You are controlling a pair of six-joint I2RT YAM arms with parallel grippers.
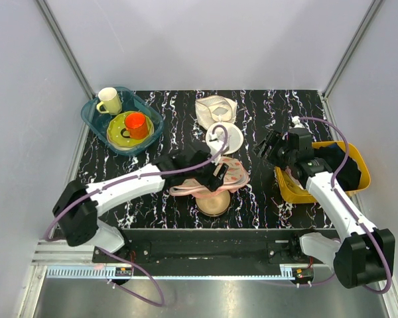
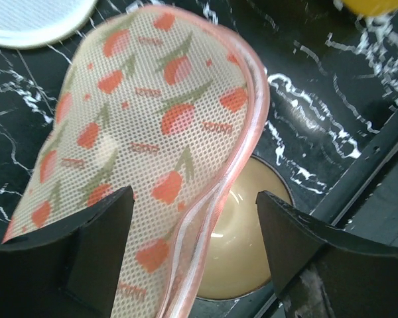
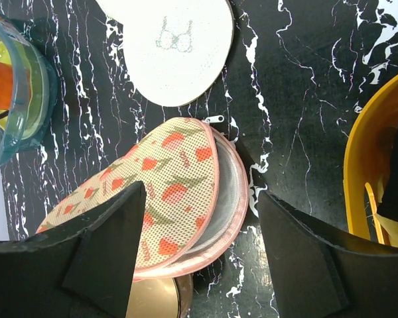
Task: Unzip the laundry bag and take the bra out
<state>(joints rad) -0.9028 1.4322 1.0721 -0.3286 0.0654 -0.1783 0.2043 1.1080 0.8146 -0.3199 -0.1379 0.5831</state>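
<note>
The laundry bag (image 1: 231, 173) is a salmon-pink mesh pouch with orange-and-green print, lying at the table's middle and partly over a tan bowl (image 1: 213, 203). In the right wrist view the laundry bag (image 3: 172, 179) gapes along its right edge, showing pale lining (image 3: 231, 189), with the zip pull (image 3: 216, 119) at its top. My left gripper (image 2: 196, 225) is open right above the laundry bag (image 2: 146, 119); the pink rim runs between the fingers, touching neither. My right gripper (image 3: 202, 225) hovers open above and to the bag's right. The bra is hidden.
A round white mesh disc (image 1: 225, 137) and beige cloth (image 1: 215, 108) lie behind the bag. A blue bin (image 1: 96, 121) with cups sits back left. A yellow bin (image 1: 351, 159) stands at the right, under my right arm. The table's front edge is near the bowl.
</note>
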